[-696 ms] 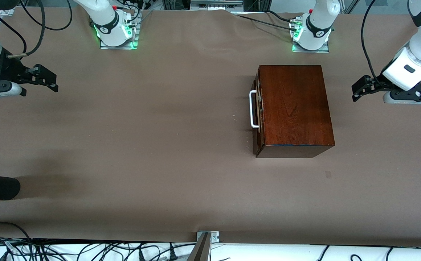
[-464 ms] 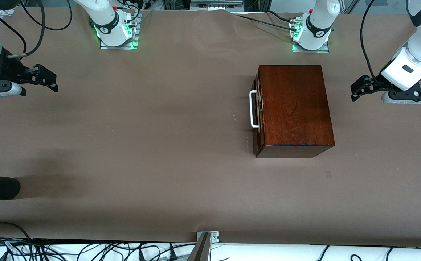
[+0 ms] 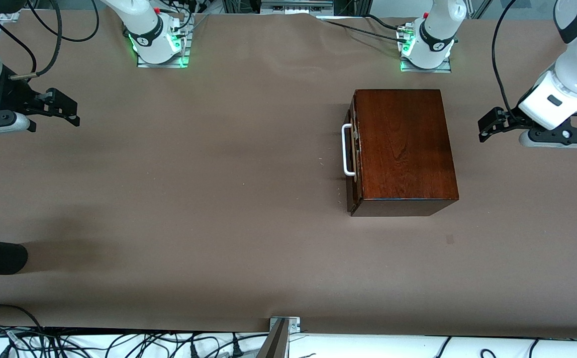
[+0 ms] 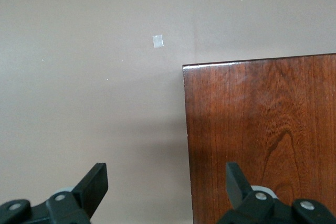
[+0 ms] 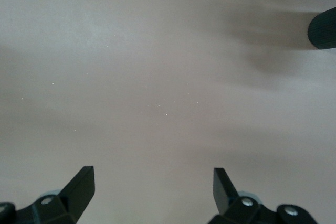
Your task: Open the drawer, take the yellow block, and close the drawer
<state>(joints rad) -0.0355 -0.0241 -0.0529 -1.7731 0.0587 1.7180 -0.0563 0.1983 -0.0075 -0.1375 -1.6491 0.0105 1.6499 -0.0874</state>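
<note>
A plain brown surface is laid out under two arms, with one dark wooden box sat toward the left arm's end. Its one drawer is pushed in flush, the single white handle facing the right arm's end. No yellow block can be seen. The left pincer is held spread just beside the box, over bare surface; the right pincer is parked spread at its own end.
</note>
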